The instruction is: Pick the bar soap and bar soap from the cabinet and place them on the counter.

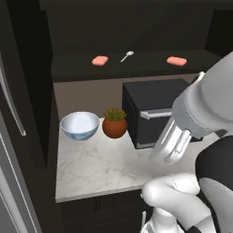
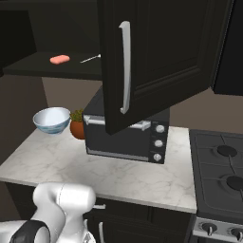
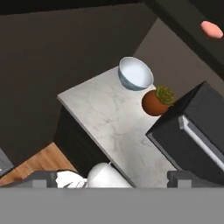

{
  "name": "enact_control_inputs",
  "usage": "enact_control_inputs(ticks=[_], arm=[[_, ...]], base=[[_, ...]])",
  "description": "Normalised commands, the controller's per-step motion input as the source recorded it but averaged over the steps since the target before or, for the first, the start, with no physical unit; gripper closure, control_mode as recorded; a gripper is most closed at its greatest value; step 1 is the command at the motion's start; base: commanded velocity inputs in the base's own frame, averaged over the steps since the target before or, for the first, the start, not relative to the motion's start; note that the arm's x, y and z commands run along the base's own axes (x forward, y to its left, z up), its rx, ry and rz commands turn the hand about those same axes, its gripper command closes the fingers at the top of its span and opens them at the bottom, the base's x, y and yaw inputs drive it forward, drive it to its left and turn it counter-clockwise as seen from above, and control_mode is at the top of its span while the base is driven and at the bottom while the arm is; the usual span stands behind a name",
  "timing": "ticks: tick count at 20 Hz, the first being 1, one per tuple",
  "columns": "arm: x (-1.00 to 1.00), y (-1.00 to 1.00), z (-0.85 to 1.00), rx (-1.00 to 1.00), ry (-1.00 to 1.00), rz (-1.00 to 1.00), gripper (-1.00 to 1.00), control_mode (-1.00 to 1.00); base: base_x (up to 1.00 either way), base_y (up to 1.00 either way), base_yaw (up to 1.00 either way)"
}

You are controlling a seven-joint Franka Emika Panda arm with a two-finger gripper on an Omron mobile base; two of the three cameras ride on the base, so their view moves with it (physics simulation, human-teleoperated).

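Two salmon-pink bar soaps lie on the open cabinet shelf (image 1: 136, 68), one at the left (image 1: 100, 60) and one at the right (image 1: 176, 61). The left bar soap also shows in the right base view (image 2: 60, 59) and the hand view (image 3: 211, 29). The cabinet door (image 2: 156, 61) stands swung open. Below lies the marble counter (image 1: 100, 168). My gripper (image 3: 113, 179) is open, its fingertips (image 3: 43, 179) wide apart with nothing between them, well above the counter's front edge and far from the soaps.
A silver spoon (image 1: 127, 56) lies between the soaps. On the counter stand a white-blue bowl (image 1: 79, 125), a potted plant (image 1: 114, 124) and a black toaster oven (image 1: 154, 113). A stove (image 2: 223, 166) adjoins on the right. My arm (image 1: 205, 104) fills the right side.
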Motion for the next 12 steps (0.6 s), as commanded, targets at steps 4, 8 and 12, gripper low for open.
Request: enact_control_inputs(ticks=[4,8,12], arm=[[0.0,-0.22,0.0,-0.42,-0.13,-0.07,-1.0,-1.0],[0.0,-0.33,0.02,-0.42,-0.1,-0.06,-1.0,-1.0],[0.0,-0.38,0.02,-0.41,-0.07,-0.07,-1.0,-1.0]], base=[[0.0,0.0,0.0],[0.0,0.0,0.0],[0.0,0.0,0.0]])
